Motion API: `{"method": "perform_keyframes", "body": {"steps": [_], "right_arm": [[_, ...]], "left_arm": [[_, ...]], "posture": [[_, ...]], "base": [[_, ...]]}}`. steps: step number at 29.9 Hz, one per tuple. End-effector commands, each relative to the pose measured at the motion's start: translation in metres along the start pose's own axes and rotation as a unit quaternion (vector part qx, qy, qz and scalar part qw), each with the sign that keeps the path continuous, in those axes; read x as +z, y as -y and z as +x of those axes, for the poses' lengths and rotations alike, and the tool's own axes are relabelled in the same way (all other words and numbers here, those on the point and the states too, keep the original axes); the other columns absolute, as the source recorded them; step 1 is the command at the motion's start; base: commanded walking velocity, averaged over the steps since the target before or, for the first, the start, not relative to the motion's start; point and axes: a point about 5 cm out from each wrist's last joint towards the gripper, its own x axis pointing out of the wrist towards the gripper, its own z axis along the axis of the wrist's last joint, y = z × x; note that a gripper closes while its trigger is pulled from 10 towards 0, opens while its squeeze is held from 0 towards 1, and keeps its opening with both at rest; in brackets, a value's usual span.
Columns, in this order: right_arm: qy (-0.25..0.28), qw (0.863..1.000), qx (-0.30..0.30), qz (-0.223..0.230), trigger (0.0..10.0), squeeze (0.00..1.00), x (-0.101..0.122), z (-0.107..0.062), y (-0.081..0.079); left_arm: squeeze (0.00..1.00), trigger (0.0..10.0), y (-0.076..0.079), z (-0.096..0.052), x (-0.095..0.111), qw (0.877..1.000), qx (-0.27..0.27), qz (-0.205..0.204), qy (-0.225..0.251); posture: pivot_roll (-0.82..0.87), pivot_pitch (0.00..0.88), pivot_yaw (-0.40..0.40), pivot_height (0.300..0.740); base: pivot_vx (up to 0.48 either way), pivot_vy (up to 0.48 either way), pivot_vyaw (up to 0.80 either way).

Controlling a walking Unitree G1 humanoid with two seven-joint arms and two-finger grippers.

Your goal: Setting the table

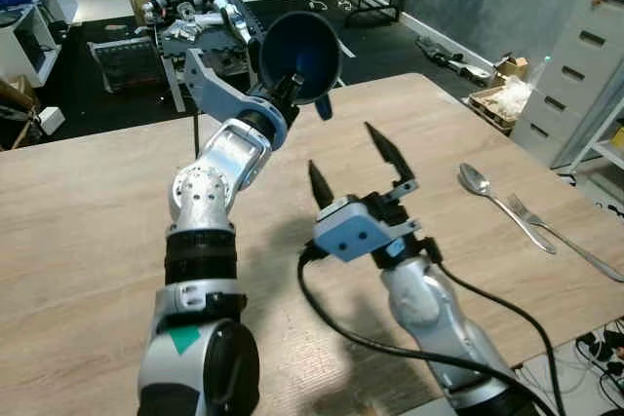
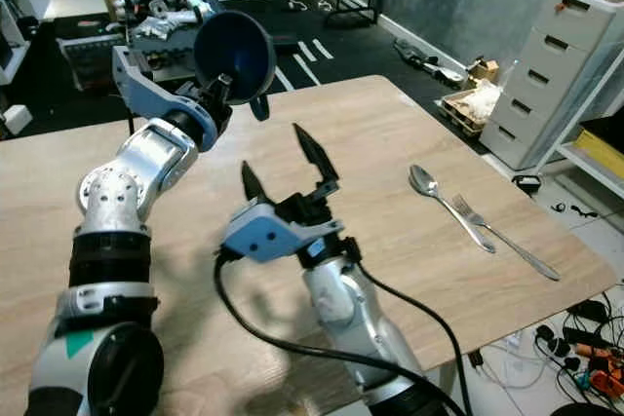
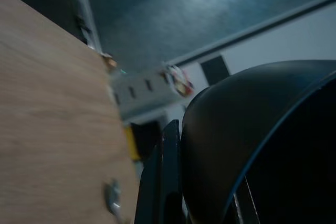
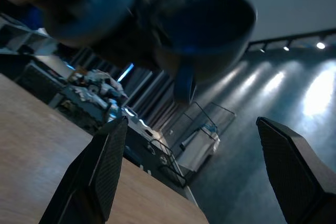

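While left end effector (image 1: pixel 297 85) lifts blue bowl (image 1: pixel 298 57), spoon lies near table (image 1: pixel 88 231) edge.

The left arm reaches up and forward from the near edge of the tabletop (image 1: pixel 88 231), bent at the elbow, its wrist raised high over the middle toward the far edge; the left gripper (image 1: pixel 295 83) has its black fingers clamped on the rim of a dark blue cup (image 1: pixel 300 56) held aloft and tipped on its side. The right arm rises from the near edge, forearm slanting up toward the middle, and the right gripper (image 1: pixel 351 163) hovers above the surface with its two fingers spread wide, pointing upward, holding nothing.
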Motion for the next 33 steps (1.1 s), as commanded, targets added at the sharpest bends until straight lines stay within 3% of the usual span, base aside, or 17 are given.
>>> {"method": "perform_keyframes", "body": {"steps": [1,3,9,18,33], "right_arm": [[-0.005,1.0,-0.016,0.011,10.0,0.0,-0.001,-0.003,0.004],[-0.009,1.0,-0.023,0.008,10.0,0.0,-0.004,-0.004,0.008],[-0.005,0.999,-0.036,0.001,10.0,0.0,-0.004,-0.003,0.012],[0.024,0.997,-0.078,0.013,10.0,0.0,0.01,0.009,0.025],[0.053,0.996,-0.041,0.062,10.0,0.0,0.027,0.014,0.009]], "left_arm": [[0.0,10.0,0.008,-0.004,-0.008,0.999,-0.025,-0.027,-0.014],[0.0,10.0,0.012,-0.006,-0.01,0.999,-0.036,-0.017,-0.017],[0.0,10.0,0.015,-0.01,-0.015,0.998,-0.043,-0.04,-0.031],[0.0,10.0,0.011,-0.017,-0.027,0.997,-0.029,-0.05,-0.054],[0.0,10.0,0.018,-0.016,-0.034,0.994,-0.042,-0.067,-0.07]], "posture": [[0.03,0.063,0.142,0.74],[0.03,0.062,0.139,0.74],[0.03,0.07,0.137,0.74],[0.03,0.078,0.143,0.74],[0.03,0.091,0.147,0.74]], "base": [[0.0,0.0,0.0],[0.0,0.0,0.0],[0.0,0.0,0.0],[0.0,0.0,0.0],[0.0,0.0,0.0]]}}
